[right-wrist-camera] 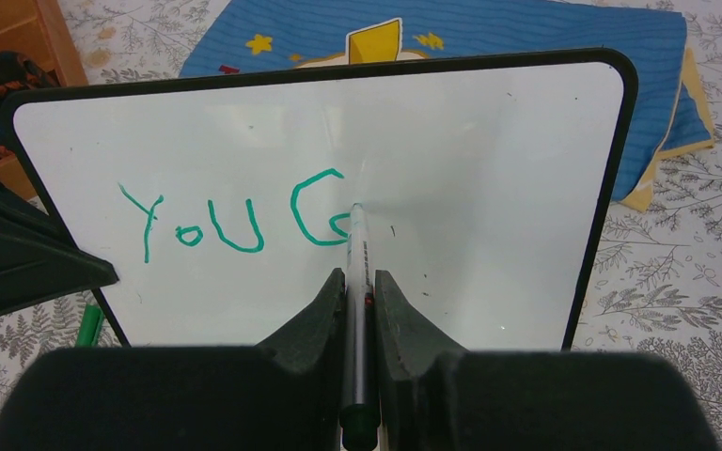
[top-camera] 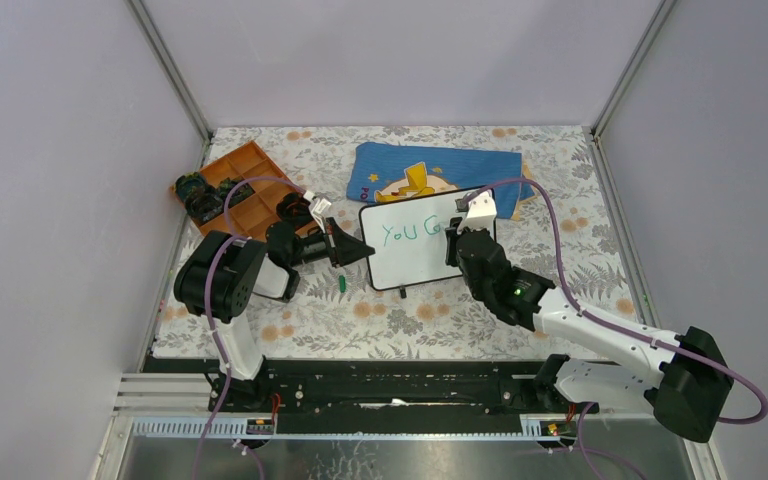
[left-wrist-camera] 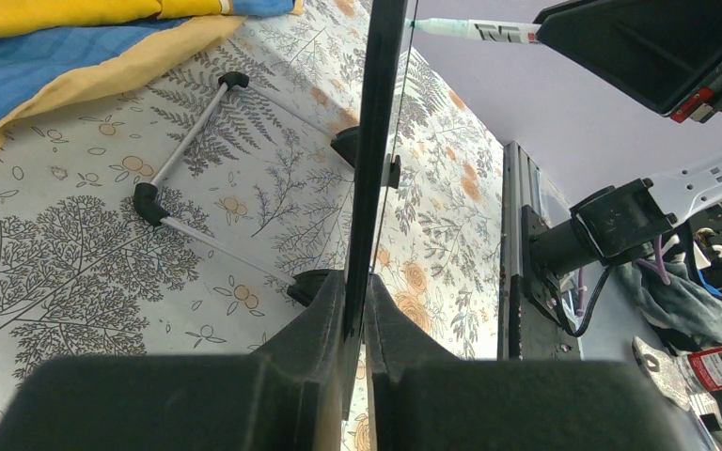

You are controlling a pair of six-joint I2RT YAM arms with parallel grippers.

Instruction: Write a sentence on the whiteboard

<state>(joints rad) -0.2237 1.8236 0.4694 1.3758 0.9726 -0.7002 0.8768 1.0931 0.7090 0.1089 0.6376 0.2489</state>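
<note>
The whiteboard [top-camera: 412, 258] stands tilted up on the table, black-framed, and fills the right wrist view [right-wrist-camera: 489, 188]. Green marker letters "You G" [right-wrist-camera: 235, 221] run across it, also visible from above [top-camera: 405, 232]. My left gripper [top-camera: 352, 250] is shut on the board's left edge, seen edge-on in the left wrist view [left-wrist-camera: 368, 188], and my left gripper's tips [left-wrist-camera: 359, 287] clamp it. My right gripper [right-wrist-camera: 358, 282] is shut on a marker [right-wrist-camera: 355, 272], whose tip touches the board just right of the "G". From above my right gripper [top-camera: 457, 237] is at the board's right part.
A blue cloth with a yellow cartoon figure [top-camera: 430, 170] lies behind the board. An orange tray [top-camera: 250, 180] with small dark items sits at the back left. A green marker cap [top-camera: 343, 284] lies on the floral mat by the left gripper. The board's wire stand [left-wrist-camera: 188, 141] rests behind it.
</note>
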